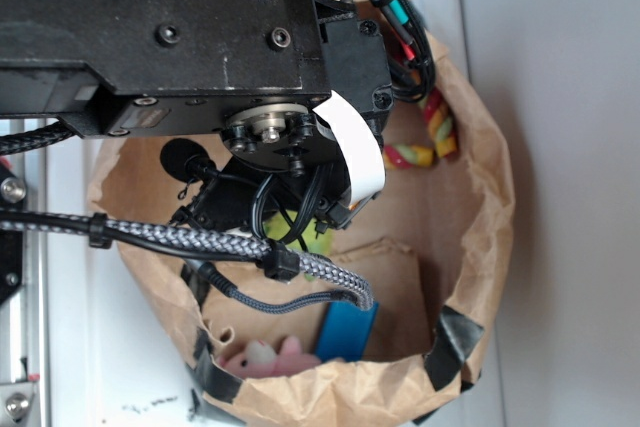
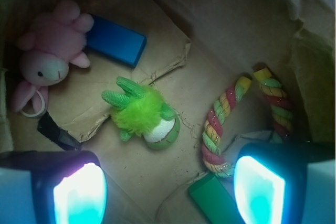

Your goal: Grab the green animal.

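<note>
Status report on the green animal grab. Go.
Hand open, above the bag floor, empty. Green animal lying free between the fingers' line. Rope toy close at its side; nothing on top.

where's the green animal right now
In the wrist view the green animal lies mid-floor of the paper bag, between the pink plush on the left and the rope toy on the right.

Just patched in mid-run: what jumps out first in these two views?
The lime-green plush animal lies mid-floor of the paper bag, between the open pincer's glowing fingers. A pink plush sits upper left beside a blue block; a striped rope curls on the right.
</note>
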Controlling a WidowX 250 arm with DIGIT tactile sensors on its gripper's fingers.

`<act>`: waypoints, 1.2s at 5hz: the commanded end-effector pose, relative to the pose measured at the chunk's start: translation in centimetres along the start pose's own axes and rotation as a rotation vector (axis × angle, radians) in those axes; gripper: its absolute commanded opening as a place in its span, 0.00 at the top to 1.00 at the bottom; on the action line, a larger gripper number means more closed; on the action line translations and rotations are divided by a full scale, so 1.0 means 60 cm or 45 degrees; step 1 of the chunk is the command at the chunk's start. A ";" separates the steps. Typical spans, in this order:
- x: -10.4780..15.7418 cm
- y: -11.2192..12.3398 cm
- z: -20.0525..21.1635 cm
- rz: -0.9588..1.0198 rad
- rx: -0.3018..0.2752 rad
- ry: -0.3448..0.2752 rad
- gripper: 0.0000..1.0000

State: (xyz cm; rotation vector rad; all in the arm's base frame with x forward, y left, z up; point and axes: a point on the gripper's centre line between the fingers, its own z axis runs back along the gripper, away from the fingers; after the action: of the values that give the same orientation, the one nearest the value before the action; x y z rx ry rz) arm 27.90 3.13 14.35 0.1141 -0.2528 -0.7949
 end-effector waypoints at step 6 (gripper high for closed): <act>0.022 0.010 -0.048 -0.546 0.023 -0.007 0.00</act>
State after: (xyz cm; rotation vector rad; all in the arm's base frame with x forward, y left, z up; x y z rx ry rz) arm 29.48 2.55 10.33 0.1515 -0.2057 -1.2142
